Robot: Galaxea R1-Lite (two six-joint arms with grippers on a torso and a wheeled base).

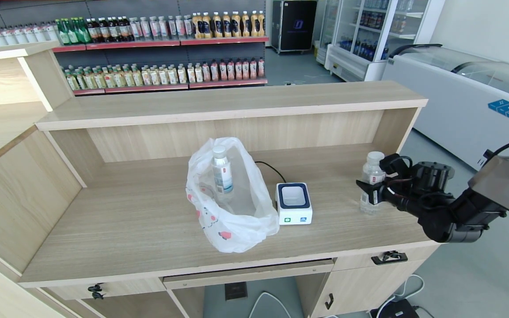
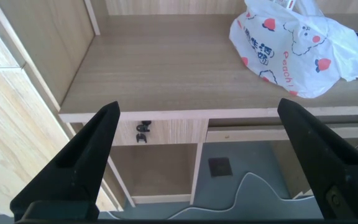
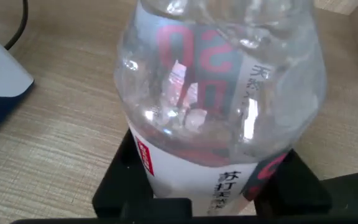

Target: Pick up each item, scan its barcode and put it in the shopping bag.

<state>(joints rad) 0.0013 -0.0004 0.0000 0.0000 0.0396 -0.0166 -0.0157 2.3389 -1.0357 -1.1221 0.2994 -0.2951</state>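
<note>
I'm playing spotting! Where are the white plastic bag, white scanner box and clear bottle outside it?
White plastic bag [image 1: 232, 226]: head view, front wall.
White square scanner box [image 1: 294, 216]: head view, front face.
Clear plastic bottle [image 1: 372, 177]: head view, label.

White shopping bag [image 1: 232, 229] with red prints, clear bottle [image 1: 373, 173], white-and-navy scanner [image 1: 294, 214]

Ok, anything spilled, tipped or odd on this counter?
Nothing stands out. One bottle stands upright in the bag, the scanner sits beside it, the other bottle is upright in the right hand. No spills.
</note>
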